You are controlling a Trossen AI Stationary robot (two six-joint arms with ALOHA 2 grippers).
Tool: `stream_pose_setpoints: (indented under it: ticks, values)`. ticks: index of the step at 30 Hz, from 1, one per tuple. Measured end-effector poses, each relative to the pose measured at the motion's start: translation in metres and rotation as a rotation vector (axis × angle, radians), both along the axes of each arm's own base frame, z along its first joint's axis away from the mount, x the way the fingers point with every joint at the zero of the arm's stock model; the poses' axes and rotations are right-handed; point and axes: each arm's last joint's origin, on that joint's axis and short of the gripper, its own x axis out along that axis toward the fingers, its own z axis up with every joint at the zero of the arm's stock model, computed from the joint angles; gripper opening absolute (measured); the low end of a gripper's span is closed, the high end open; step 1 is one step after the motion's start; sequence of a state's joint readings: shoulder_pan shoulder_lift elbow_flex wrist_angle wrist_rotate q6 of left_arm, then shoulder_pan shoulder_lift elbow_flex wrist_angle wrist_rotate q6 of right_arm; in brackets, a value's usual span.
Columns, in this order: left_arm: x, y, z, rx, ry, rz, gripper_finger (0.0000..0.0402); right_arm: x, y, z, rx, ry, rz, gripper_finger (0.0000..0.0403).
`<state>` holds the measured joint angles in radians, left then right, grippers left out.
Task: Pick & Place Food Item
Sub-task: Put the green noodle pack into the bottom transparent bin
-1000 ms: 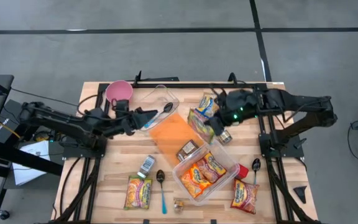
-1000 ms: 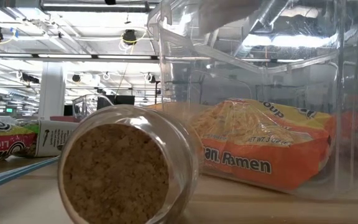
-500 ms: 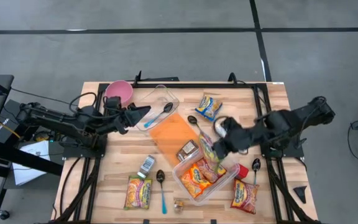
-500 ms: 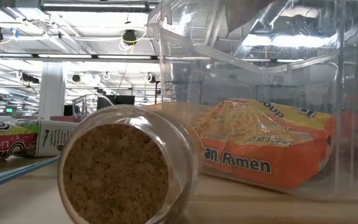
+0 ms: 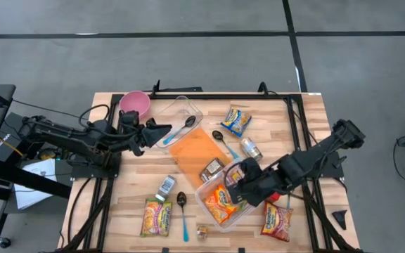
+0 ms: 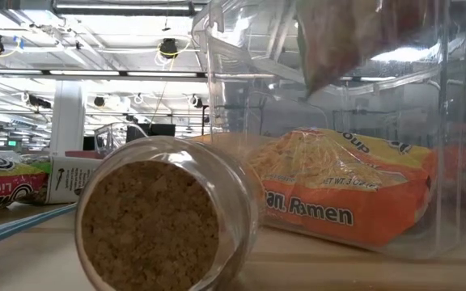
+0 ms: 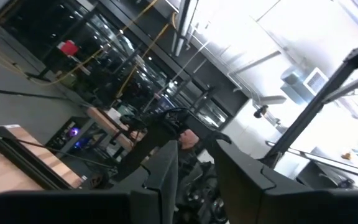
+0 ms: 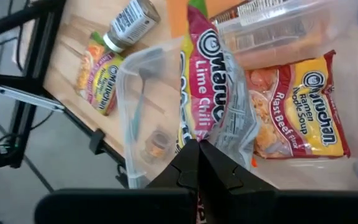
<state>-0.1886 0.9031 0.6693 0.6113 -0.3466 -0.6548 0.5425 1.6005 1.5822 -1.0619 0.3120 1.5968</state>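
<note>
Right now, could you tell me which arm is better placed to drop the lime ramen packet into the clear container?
The right. Its gripper is shut on the lime ramen packet, directly above the clear container. The left gripper hovers far off, by the pink bowl, holding nothing.

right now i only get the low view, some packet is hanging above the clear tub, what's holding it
observer: the right gripper, jaws shut on one end of a pink and green lime chili ramen packet.
operator: is it over the tub or off to the side
observer: over it. The high view puts the packet above the clear plastic rectangular tub, which already holds a yellow roast beef ramen packet.
operator: and the other arm
observer: the left gripper is across the table, near a round pink bowl.
</note>
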Motion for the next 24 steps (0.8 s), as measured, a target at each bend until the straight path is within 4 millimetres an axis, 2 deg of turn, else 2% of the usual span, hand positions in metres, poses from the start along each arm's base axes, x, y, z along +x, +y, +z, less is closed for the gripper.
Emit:
stream_pose_setpoints:
  ticks: [7, 15, 19, 24]
  values:
    - [0.0, -0.002, 0.0, 0.002, 0.0, -0.012, 0.0099, 0.01, 0.005, -0.018, -0.055, 0.07, 0.025, 0.0]
    - [-0.001, -0.005, 0.0, 0.004, -0.001, -0.028, 0.0099, 0.02, -0.001, -0.038, -0.127, 0.178, 0.028, 0.0]
    - [-0.001, -0.005, 0.0, 0.004, -0.001, -0.028, 0.0099, 0.025, -0.002, -0.04, -0.104, 0.17, 0.03, 0.0]
    - [-0.001, -0.005, 0.0, 0.004, -0.002, -0.027, 0.0099, 0.022, -0.003, -0.041, -0.097, 0.221, 0.037, 0.0]
